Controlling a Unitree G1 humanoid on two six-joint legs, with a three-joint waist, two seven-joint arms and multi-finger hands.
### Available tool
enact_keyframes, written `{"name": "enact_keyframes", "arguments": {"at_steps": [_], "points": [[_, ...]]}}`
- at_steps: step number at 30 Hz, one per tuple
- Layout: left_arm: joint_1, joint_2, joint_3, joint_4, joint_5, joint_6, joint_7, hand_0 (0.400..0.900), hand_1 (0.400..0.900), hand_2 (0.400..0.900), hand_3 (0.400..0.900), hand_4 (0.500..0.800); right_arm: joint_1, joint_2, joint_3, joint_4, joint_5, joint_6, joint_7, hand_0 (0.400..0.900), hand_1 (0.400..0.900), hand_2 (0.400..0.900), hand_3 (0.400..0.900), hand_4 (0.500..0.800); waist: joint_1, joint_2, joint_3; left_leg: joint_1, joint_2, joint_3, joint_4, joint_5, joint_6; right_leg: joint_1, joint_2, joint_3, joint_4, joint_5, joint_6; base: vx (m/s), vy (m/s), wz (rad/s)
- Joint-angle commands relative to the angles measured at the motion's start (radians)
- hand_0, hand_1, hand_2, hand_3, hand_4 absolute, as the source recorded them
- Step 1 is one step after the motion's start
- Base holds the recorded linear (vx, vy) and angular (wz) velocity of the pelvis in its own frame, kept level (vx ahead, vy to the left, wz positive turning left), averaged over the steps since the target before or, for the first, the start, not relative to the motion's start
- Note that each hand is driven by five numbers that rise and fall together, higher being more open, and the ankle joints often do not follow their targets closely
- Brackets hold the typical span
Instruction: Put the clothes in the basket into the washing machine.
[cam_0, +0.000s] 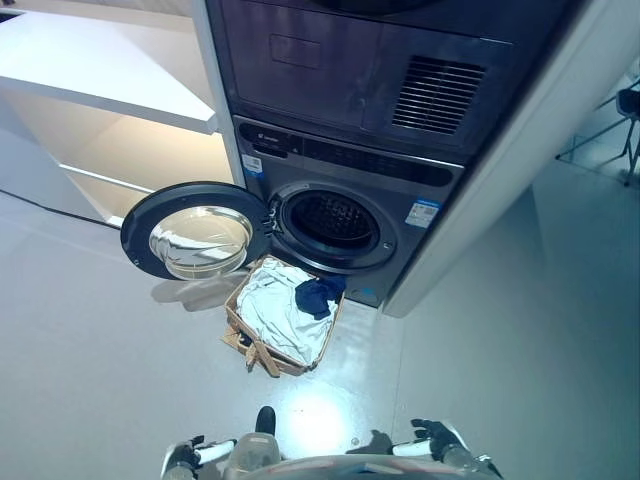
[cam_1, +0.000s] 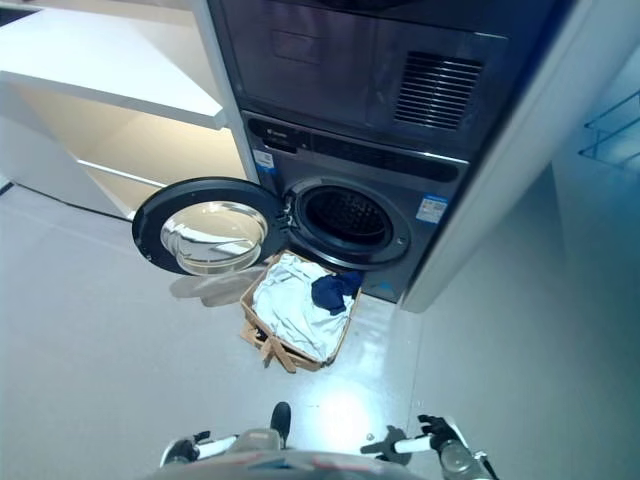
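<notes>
Inside basket (cam_0: 258, 351), clothes (cam_0: 272, 308) partly hidden

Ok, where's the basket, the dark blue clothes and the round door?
Brown woven basket (cam_0: 262, 357): left eye view, front rim.
Dark blue garment (cam_0: 318, 295): left eye view, its middle.
Round black washing machine door (cam_0: 138, 240): left eye view, left frame.

The dark grey front-loading washing machine (cam_0: 345, 215) stands with its round glass door (cam_0: 197, 233) swung wide open to the left, and the dim perforated drum (cam_0: 333, 218) shows through the opening. Right in front of it on the floor sits the brown basket (cam_0: 262, 354), just below the drum mouth, slightly skewed. Inside lies a crumpled white garment (cam_0: 272, 307) filling most of it, and a bunched dark blue garment (cam_0: 318, 294) on top near the machine.
</notes>
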Motion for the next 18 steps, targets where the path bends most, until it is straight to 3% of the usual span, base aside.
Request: {"name": "enact_keyframes", "arguments": {"at_steps": [1, 3, 5, 6, 7, 9, 10, 13, 16, 18], "points": [[0.025, 0.032, -0.011, -0.005, 0.017, -0.014, 0.024, 0.9, 0.9, 0.9, 0.9, 0.8, -0.025, -0.065, -0.007, -0.066, -0.023, -0.017, -0.019, 0.9, 0.9, 0.9, 0.9, 0.8, 0.033, 0.001, -0.061, -0.203, 0.026, -0.019, 0.015, 0.116, -0.011, 0.121, -0.037, 0.009, 0.079, 0.089, 0.054, 0.2, 0.282, -0.17], [0.0, 0.041, -0.042, -0.017, 0.044, -0.015, 0.03, 0.9, 0.9, 0.9, 0.9, 0.8, -0.054, -0.062, 0.004, -0.081, -0.019, -0.012, -0.016, 0.9, 0.9, 0.9, 0.9, 0.8, 0.033, -0.005, -0.082, -0.194, -0.015, 0.001, 0.016, 0.082, 0.014, 0.095, -0.08, 0.014, 0.089, 0.235, 0.068, 0.26, 0.372, -0.08], [-0.011, 0.047, -0.052, -0.022, 0.049, -0.016, 0.027, 0.9, 0.9, 0.9, 0.9, 0.8, -0.067, -0.062, 0.008, -0.095, -0.015, -0.013, -0.015, 0.9, 0.9, 0.9, 0.9, 0.8, 0.03, -0.006, -0.09, -0.178, -0.049, -0.001, 0.006, 0.061, 0.031, 0.077, -0.096, 0.019, 0.112, 0.32, 0.069, 0.15, 0.217, 0.06], [-0.011, 0.047, -0.052, -0.022, 0.049, -0.016, 0.027, 0.9, 0.9, 0.9, 0.9, 0.8, -0.067, -0.062, 0.008, -0.095, -0.015, -0.013, -0.015, 0.9, 0.9, 0.9, 0.9, 0.8, 0.03, -0.006, -0.09, -0.177, -0.049, -0.001, 0.006, 0.061, 0.031, 0.078, -0.096, 0.019, 0.111, 0.32, 0.07, 0.19, 0.313, 0.18], [-0.02, 0.05, -0.06, -0.034, 0.056, -0.018, 0.022, 0.9, 0.9, 0.9, 0.9, 0.8, -0.07, -0.069, 0.005, -0.12, -0.007, -0.015, -0.016, 0.9, 0.9, 0.9, 0.9, 0.8, 0.024, 0.003, -0.093, -0.155, -0.087, -0.005, -0.002, 0.043, 0.052, 0.056, -0.11, 0.026, 0.179, 0.416, 0.064, 0.19, 0.331, 0.21], [-0.021, 0.05, -0.063, -0.035, 0.057, -0.017, 0.018, 0.9, 0.9, 0.9, 0.9, 0.8, -0.072, -0.07, 0.003, -0.13, -0.003, -0.014, -0.015, 0.9, 0.9, 0.9, 0.9, 0.8, 0.019, 0.013, -0.088, -0.134, -0.103, -0.013, -0.007, 0.031, 0.066, 0.034, -0.112, 0.034, 0.239, 0.454, 0.053, 0.17, 0.355, 0.21], [-0.023, 0.051, -0.068, -0.033, 0.062, -0.015, 0.012, 0.9, 0.9, 0.9, 0.9, 0.8, -0.082, -0.073, 0.004, -0.141, 0.005, -0.016, -0.016, 0.9, 0.9, 0.9, 0.9, 0.8, -0.004, 0.043, -0.065, -0.087, -0.131, -0.04, -0.019, 0.017, 0.097, -0.023, -0.103, 0.053, 0.365, 0.509, 0.022, 0.15, 0.371, 0.14], [-0.017, 0.048, -0.063, -0.023, 0.068, -0.007, 0.002, 0.9, 0.9, 0.9, 0.9, 0.8, -0.076, -0.074, 0.008, -0.167, 0.005, -0.015, -0.017, 0.9, 0.9, 0.9, 0.9, 0.8, -0.019, 0.071, -0.039, -0.007, -0.153, -0.048, -0.041, -0.01, 0.123, -0.097, -0.136, -0.011, 0.456, 0.486, 0.013, 0.2, 0.365, 0.06], [-0.016, 0.049, -0.061, -0.017, 0.072, -0.007, 0.0, 0.9, 0.9, 0.9, 0.9, 0.8, -0.066, -0.078, 0.009, -0.168, 0.005, -0.014, -0.013, 0.9, 0.9, 0.9, 0.9, 0.8, -0.042, 0.092, -0.017, 0.055, -0.146, -0.059, -0.067, -0.019, 0.122, -0.193, -0.105, -0.051, 0.418, 0.351, -0.005, 0.21, 0.143, 0.14], [-0.019, 0.045, -0.066, -0.012, 0.08, -0.007, -0.003, 0.9, 0.9, 0.9, 0.9, 0.8, -0.061, -0.081, -0.003, -0.156, 0.006, -0.013, -0.014, 0.9, 0.9, 0.9, 0.9, 0.8, -0.059, 0.097, -0.001, 0.088, -0.147, -0.071, -0.072, -0.03, 0.114, -0.219, -0.099, -0.086, 0.345, 0.289, 0.001, 0.2, 0.033, 0.36]]}}
